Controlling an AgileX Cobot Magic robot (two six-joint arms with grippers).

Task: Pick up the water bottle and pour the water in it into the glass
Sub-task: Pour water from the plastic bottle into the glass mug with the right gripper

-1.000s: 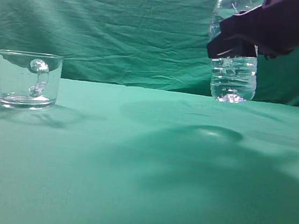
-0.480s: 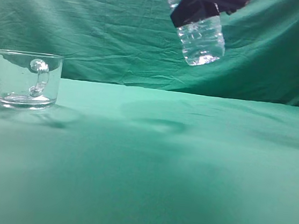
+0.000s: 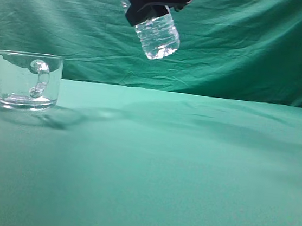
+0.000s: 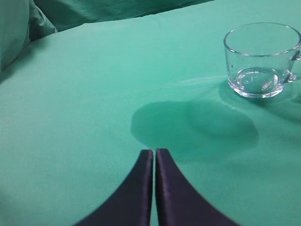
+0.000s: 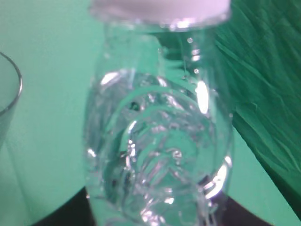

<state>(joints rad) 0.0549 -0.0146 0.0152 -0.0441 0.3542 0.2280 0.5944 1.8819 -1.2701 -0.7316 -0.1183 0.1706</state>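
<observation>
The water bottle point(image 3: 157, 34) is clear ribbed plastic with water point(image 3: 157, 47) in its lower end. It hangs tilted high above the table, its neck toward the upper left, right of the glass. My right gripper point(image 3: 153, 1) is shut on the bottle's middle. In the right wrist view the bottle point(image 5: 157, 141) fills the frame and hides the fingertips. The glass point(image 3: 26, 80), a short clear mug with a looped handle, stands on the left of the table; it also shows in the left wrist view point(image 4: 261, 59) and at the right wrist view's left edge point(image 5: 7, 101). My left gripper point(image 4: 154, 153) is shut and empty above the cloth.
A green cloth point(image 3: 177, 170) covers the table and a green cloth backdrop point(image 3: 244, 58) hangs behind it. The bottle's shadow point(image 4: 193, 125) lies on the cloth beside the glass.
My right gripper has carried the bottle leftward and upward toward the glass, and the bottle has tilted from upright to slanted.
</observation>
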